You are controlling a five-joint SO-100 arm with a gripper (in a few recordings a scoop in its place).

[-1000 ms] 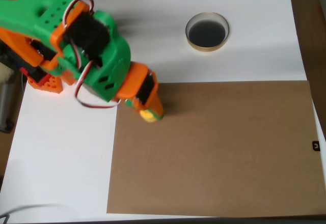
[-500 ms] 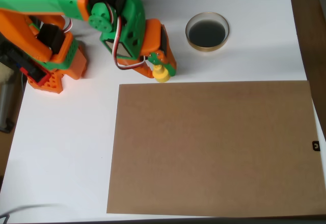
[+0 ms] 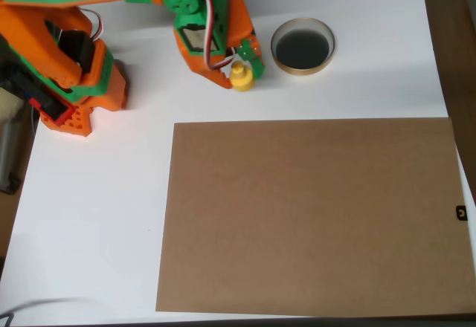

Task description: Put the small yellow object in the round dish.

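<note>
White tabletop (image 3: 89, 215), overhead view; brown cardboard sheet (image 3: 312, 215) covers lower-right area, approx 3 to 7 o'clock of frame. Item 1: green/orange arm (image 3: 89, 15), entering from 10 o'clock, base at left edge. Item 2: gripper (image 3: 239, 70), at approx 12 o'clock of frame, fingers closed down on item 3, tips pointing twd 5 o'clock. Item 3: small yellow object (image 3: 241, 76), held at gripper tip, betw. orange finger (image 3: 216, 74) and green-tipped finger (image 3: 251, 53); seen over white surface just above cardboard's top edge. Item 4: round dish (image 3: 303, 68), dark inside, tan-gold rim, at 2 o'clock from yellow piece, near but apart; nothing inside it.
</note>
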